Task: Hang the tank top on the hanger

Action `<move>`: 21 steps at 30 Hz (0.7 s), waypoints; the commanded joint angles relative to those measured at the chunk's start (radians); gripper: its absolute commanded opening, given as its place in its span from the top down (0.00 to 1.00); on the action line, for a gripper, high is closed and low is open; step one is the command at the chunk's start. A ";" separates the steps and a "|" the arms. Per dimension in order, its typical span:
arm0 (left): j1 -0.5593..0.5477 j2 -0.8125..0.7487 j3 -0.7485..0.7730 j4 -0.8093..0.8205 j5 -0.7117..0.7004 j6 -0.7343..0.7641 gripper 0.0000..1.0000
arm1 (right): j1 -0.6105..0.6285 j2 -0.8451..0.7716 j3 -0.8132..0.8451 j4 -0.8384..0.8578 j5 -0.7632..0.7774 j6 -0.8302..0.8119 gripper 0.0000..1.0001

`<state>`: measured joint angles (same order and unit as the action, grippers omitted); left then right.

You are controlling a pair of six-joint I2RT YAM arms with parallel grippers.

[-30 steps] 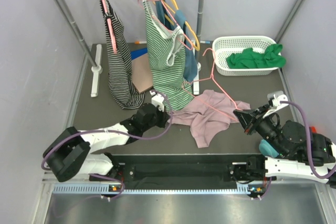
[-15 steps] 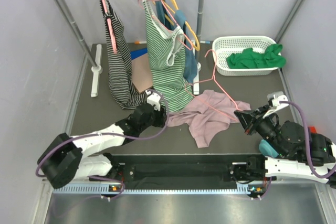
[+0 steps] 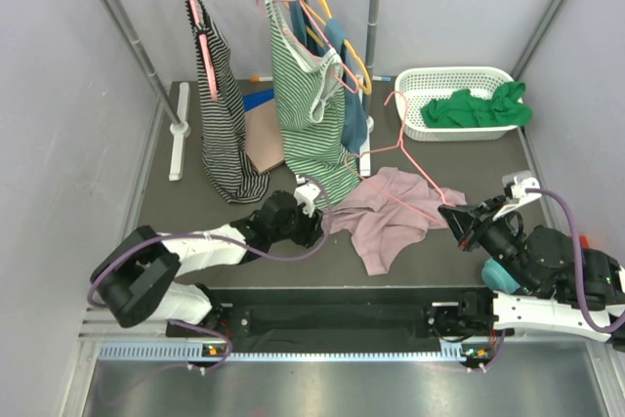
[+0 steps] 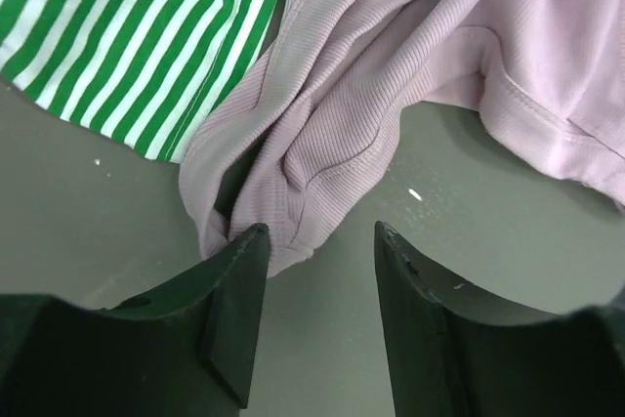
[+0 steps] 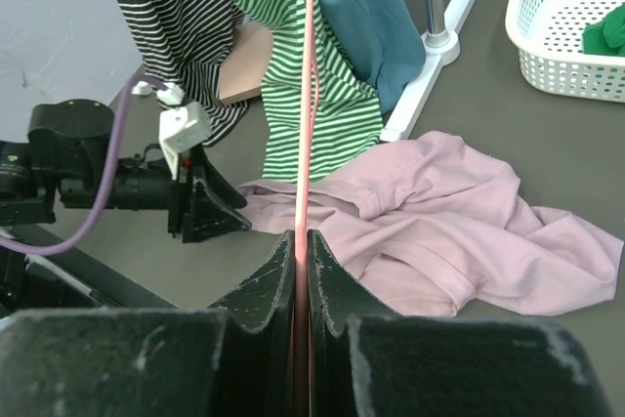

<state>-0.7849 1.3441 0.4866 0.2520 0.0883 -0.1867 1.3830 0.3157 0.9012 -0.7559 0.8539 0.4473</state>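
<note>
My right gripper (image 5: 301, 239) pinches the hanger (image 5: 308, 95) over the tank top (image 4: 391, 65), which lies crumpled on the table (image 4: 469, 271). My left gripper (image 4: 317, 241) stands spread at its edge; I should take only one layer there.

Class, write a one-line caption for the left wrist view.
Left gripper, jaws apart, at the edge of the tank top, beside a green-striped top.
</note>
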 commanded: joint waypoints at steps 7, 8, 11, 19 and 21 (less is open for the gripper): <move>-0.053 0.072 0.075 -0.002 -0.180 0.044 0.40 | 0.013 -0.041 -0.015 0.027 -0.006 0.004 1.00; -0.054 0.085 0.082 -0.003 -0.183 0.047 0.40 | 0.013 -0.044 -0.015 0.026 -0.003 0.004 1.00; -0.068 0.124 0.107 -0.029 -0.186 0.066 0.41 | 0.013 -0.046 -0.010 0.018 -0.003 0.004 1.00; -0.145 0.194 0.155 -0.085 -0.283 0.095 0.61 | 0.013 -0.069 -0.007 0.006 -0.004 0.010 1.00; -0.148 0.205 0.159 -0.089 -0.295 0.090 0.78 | 0.013 -0.070 -0.007 0.001 -0.004 0.011 1.00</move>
<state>-0.9169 1.5246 0.6083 0.1883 -0.1539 -0.1074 1.3830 0.2619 0.8894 -0.7570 0.8474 0.4492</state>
